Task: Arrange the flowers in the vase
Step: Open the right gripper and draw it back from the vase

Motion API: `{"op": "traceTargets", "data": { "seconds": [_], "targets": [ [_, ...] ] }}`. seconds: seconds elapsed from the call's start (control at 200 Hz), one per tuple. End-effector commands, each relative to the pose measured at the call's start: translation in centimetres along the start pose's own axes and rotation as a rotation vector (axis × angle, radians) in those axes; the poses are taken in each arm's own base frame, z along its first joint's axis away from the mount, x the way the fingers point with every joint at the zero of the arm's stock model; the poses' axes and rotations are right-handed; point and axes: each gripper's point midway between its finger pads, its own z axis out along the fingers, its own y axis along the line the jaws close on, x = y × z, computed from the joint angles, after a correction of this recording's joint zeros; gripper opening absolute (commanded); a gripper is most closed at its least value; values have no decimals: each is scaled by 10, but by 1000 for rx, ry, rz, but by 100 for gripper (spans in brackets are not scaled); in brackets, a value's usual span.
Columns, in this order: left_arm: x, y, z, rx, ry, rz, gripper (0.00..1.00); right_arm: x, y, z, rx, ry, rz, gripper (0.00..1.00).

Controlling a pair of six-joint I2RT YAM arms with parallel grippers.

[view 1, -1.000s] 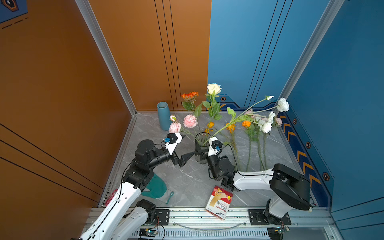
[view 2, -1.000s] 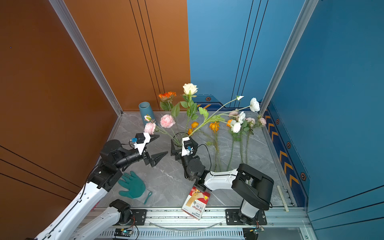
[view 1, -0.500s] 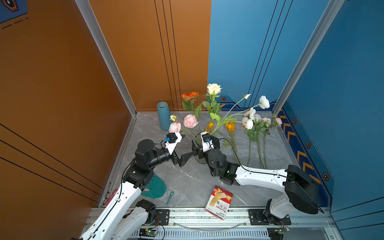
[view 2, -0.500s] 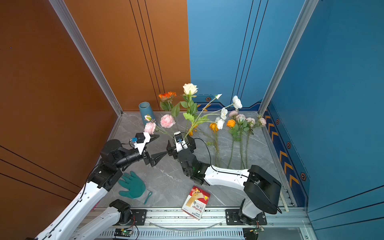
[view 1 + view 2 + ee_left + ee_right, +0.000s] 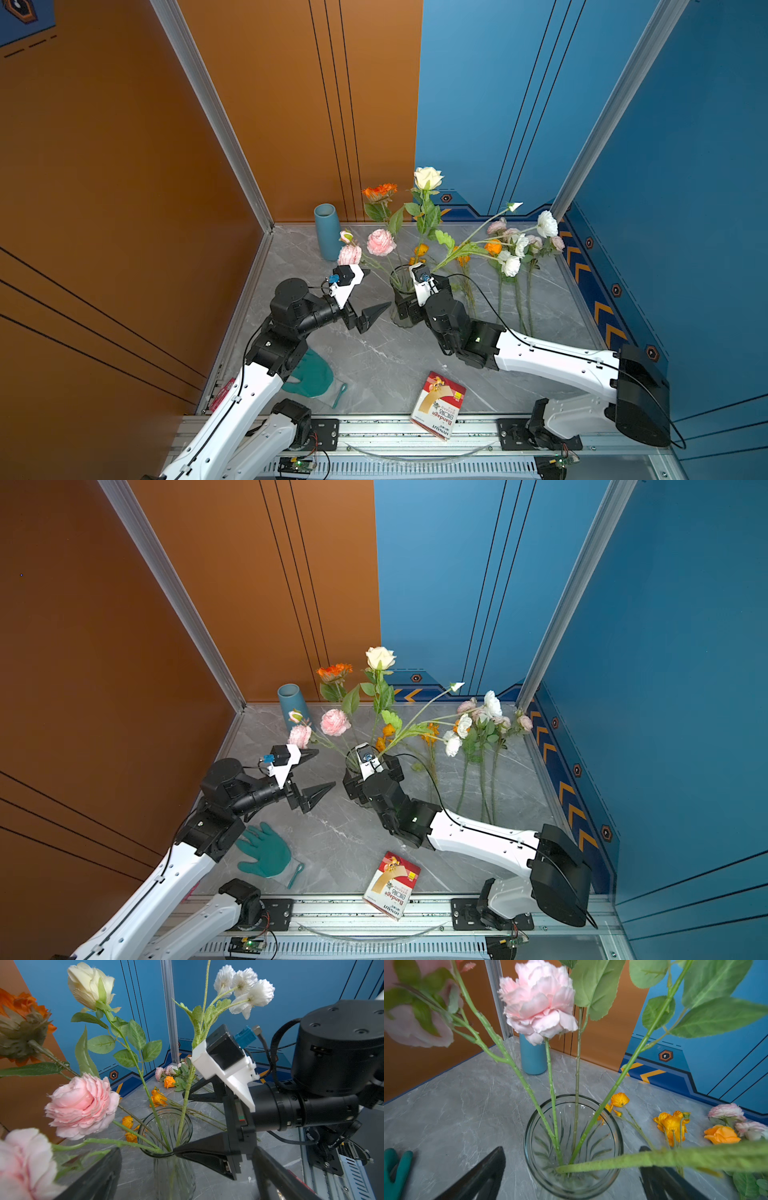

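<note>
Marble tabletop [image 5: 374, 363]: glass vase [image 5: 182, 1178] holds pink, cream, white flowers [image 5: 81, 1105].

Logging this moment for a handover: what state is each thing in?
glass vase: upright, several stems in it.
left tool: open, empty.
right tool: open at the vase rim, gripping nothing.
white-bloom stem: end in vase, leaning over the rim.
loose flowers: lying flat, outside the vase.
blue vase: upright, no stems.
bandage box: lying flat.
glove: lying flat.

Both top views high overhead, wrists near vase [image 5: 174, 1176]
</note>
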Motion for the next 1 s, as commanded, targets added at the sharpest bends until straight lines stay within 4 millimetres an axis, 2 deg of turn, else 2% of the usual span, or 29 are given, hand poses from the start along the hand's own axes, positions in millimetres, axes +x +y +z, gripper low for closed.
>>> {"op": "traceTargets", "data": {
  "seconds": [0.0, 0.195, 0.425, 0.686, 0.861, 0.996],
  "targets": [
    [-6, -1, -1, 14, -19, 3, 98, 23, 1, -11, -81, 152, 21, 100],
    [-5, -1, 0, 17, -15, -2, 98, 44, -8, -29, -117, 271, 24, 100],
    [-4, -1, 1, 22, -12, -6, 98, 50, -19, -46, -128, 309, 38, 100],
    [-3, 0, 2, 19, -10, -9, 98, 83, -25, -62, -170, 398, 30, 98],
    [-2, -2, 4, 35, -6, -19, 98, 119, -47, -74, -111, 472, 50, 91],
    [-2, -10, 7, 76, -2, -26, 100, 152, -74, -75, -34, 511, 130, 74]
  ]
}}
